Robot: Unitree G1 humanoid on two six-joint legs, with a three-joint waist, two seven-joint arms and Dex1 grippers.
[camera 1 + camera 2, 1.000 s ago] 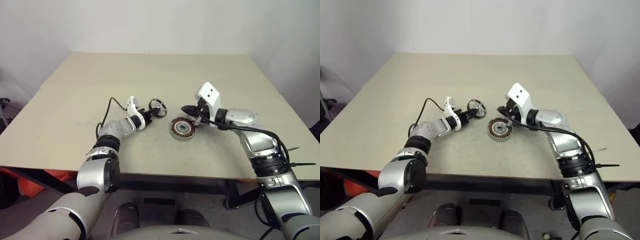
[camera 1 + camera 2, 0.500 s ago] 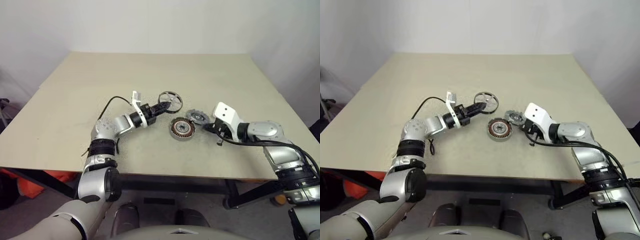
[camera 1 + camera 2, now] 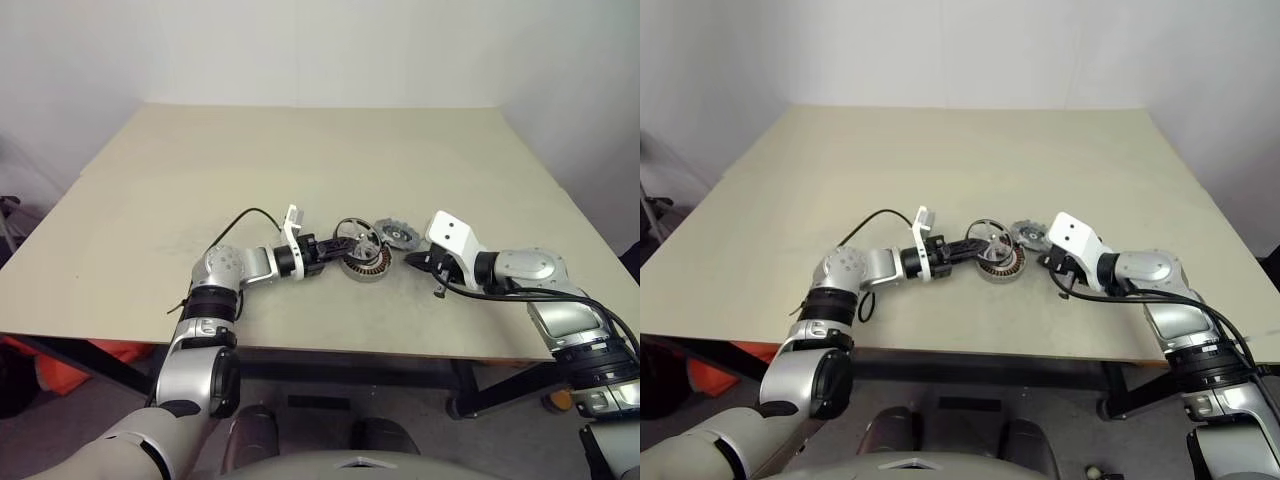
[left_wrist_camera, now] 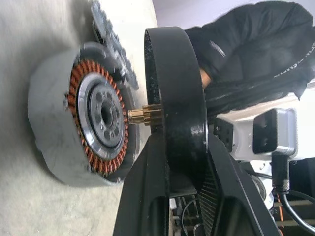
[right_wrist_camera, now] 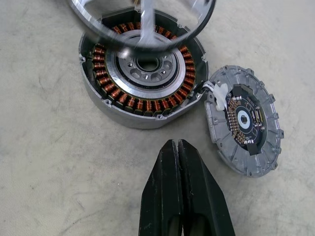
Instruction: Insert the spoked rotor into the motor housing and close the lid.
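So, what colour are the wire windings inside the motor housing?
Copper-orange, ringing the grey motor housing around its silver hub; the right wrist view shows them best.

The round grey metal motor housing [image 5: 142,73] with orange wire coils inside is lying flat and open on the table. The shiny silver spoked rotor [image 3: 356,237] is hanging just above it, tilted, its little brass shaft [image 4: 142,116] pointing at the middle hole. The round grey lid [image 5: 244,126] is lying just beside the housing, inside facing up.
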